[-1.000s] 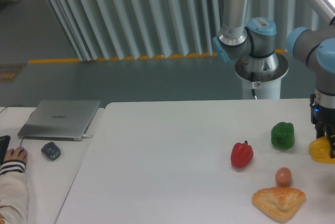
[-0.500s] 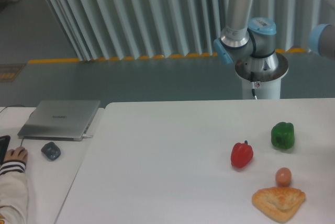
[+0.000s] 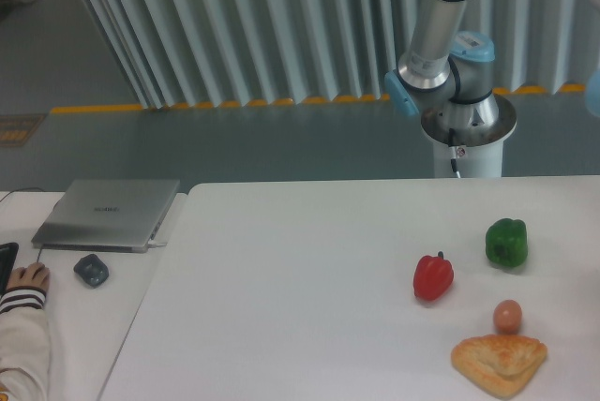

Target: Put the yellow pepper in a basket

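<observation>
You cannot see the yellow pepper anywhere in this view, and no basket shows either. The claw is also outside the picture, so you cannot tell if it is spread, pressed together or pinching something. Of the robot arm [image 3: 439,17] you see only the grey tube with blue joints rising above its round base [image 3: 467,125] behind the far edge of the table, and a small blue piece at the right border. On the white table [image 3: 300,279] four things lie in the right part. The green pepper [image 3: 506,242] sits farthest to the right and nearest to the far edge. The red pepper [image 3: 433,275] stands to its left and a little closer to you, with its dark stem pointing up; the two are near but apart. Below them a small brown egg [image 3: 507,315] rests just above a golden pastry [image 3: 499,362] of triangle shape; they look almost touching, but you cannot say for sure. On the lower grey desk at the left lies a closed silver laptop [image 3: 108,213], with a dark mouse [image 3: 91,270] just in front of it. At the left border a person's hand [image 3: 26,277] with a striped sleeve rests on the desk, beside a dark flat object cut by the frame.
</observation>
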